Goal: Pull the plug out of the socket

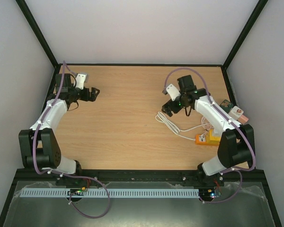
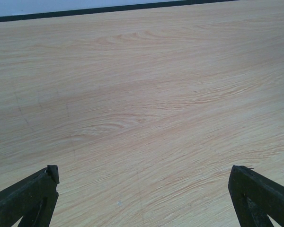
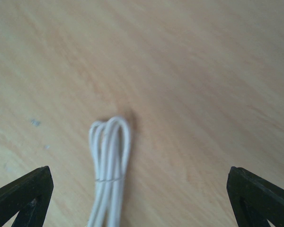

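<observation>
While the white plug (image 1: 203,136) sits in the orange plastic socket block (image 1: 209,139), its looped white cable (image 3: 109,161) trails just left of that block. The right gripper (image 1: 169,109) hangs over the loop, jaws spread wide and empty, and the left gripper (image 1: 94,92), far left of the block, gapes equally wide, holding nothing

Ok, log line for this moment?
left gripper: open, empty | right gripper: open, above white cord bundle | orange socket: not gripped

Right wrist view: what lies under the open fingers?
The looped end of a bundled white cable, lying on the wooden table, untouched. From above, the right arm partly covers the orange socket.
</observation>
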Controlling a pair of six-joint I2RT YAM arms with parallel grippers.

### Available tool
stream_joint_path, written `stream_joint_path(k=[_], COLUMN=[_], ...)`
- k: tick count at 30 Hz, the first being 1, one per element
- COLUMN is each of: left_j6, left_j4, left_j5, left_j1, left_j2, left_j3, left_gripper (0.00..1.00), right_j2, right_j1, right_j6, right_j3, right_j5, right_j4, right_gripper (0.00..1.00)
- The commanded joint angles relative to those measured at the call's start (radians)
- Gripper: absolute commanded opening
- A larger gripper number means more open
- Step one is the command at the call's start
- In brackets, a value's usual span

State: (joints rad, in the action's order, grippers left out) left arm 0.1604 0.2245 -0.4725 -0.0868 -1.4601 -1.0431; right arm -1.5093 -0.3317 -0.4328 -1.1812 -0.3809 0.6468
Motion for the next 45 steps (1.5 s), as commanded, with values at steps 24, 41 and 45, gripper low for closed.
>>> stream_joint_path(k=[24, 41, 45], left_j6=[0.024, 0.007, 0.004], left_j4=[-0.001, -0.016, -0.001], left_j5=[-0.032, -0.050, -0.061], left_j1=[0.012, 0.013, 0.015], left_j2=[0.074, 0.060, 0.028], left_j3=[0.046, 0.043, 0.019], left_gripper=[1.00, 1.00, 1.00], right_j2=[-0.127, -0.224, -0.265], right_j1=[-0.144, -0.158, -0.194], right_j6=[-0.004, 0.035, 0.062], right_j3=[0.160, 0.011, -0.049], right_j5=[0.244, 0.123, 0.088], right_j4=[0.077, 0.089, 0.066], right_gripper=[0.50, 0.09, 0.07])
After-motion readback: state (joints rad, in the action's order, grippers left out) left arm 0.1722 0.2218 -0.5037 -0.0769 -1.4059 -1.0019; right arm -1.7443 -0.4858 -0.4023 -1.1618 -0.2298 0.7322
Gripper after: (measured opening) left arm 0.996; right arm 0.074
